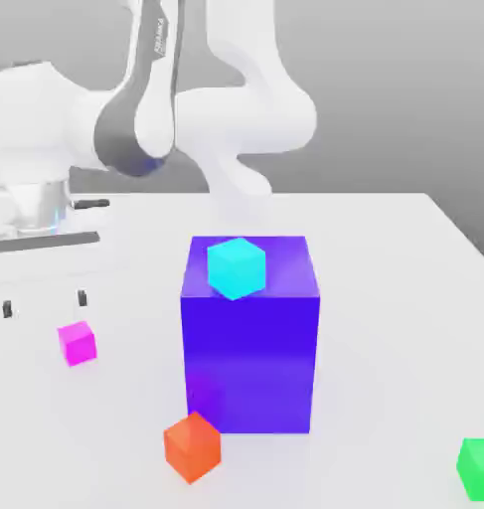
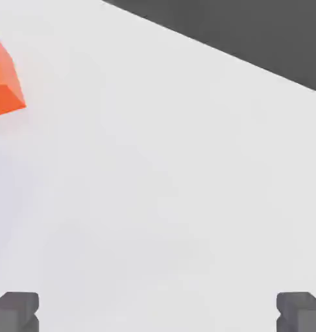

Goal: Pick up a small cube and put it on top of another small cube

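Looking across the exterior view, I take the white worktop (image 1: pixel 404 298) first, since it carries everything. Over its far side stands the white arm (image 1: pixel 255 109), its bulky joints bent above the middle of the scene, with a grey band on the link toward the exterior view's left.

Next in size is the big blue-purple block (image 1: pixel 250 343), standing upright near the middle of the worktop. On its top face, toward the exterior view's left, sits a cyan cube (image 1: pixel 236 266), turned a little so one corner faces the camera.

Down among the small pieces: an orange-red cube (image 1: pixel 192 446) rests on the worktop just beside the block's near lower corner on the exterior view's left; I cannot tell whether they touch. The same cube (image 2: pixel 4 81) shows at the edge of the hand view. The small green cube (image 1: pixel 478 465) lies at the near edge on the exterior view's right, well apart from the block and partly cut off by the frame. The small magenta cube (image 1: pixel 78 342) sits on the worktop at the exterior view's left, well apart from the green one, with the block between them.

From the hand view I see the fingers (image 2: pixel 15 311) spread wide with bare worktop between them, gripping nothing; in the exterior view their two dark tips hang just above and beside the magenta cube.
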Action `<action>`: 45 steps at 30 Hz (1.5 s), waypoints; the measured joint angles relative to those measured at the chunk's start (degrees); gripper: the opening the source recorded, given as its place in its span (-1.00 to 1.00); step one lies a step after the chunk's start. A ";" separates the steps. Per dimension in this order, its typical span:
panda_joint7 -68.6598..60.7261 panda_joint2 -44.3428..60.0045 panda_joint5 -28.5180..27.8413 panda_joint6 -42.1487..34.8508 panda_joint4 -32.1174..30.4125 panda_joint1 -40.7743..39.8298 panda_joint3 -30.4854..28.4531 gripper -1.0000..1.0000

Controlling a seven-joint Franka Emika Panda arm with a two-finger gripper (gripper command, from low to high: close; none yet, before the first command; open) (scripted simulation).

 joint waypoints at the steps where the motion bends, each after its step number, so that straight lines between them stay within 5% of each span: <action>1: -2.54 1.36 -0.19 1.06 -1.10 -0.36 -1.28 0.00; 6: -12.43 6.79 -0.51 5.22 -4.75 -3.64 -4.79 0.00; 13: -22.89 11.66 12.51 7.09 -2.94 -4.55 -0.59 0.00; 32: -50.66 25.10 50.03 14.79 1.31 -30.38 34.38 0.00; 33: -51.65 25.62 51.37 15.20 1.44 -31.56 35.92 -1.00; 39: -52.24 25.88 52.15 15.28 1.51 -32.13 36.65 -1.00; 45: -45.77 22.46 43.37 12.66 0.69 -24.27 26.50 -1.00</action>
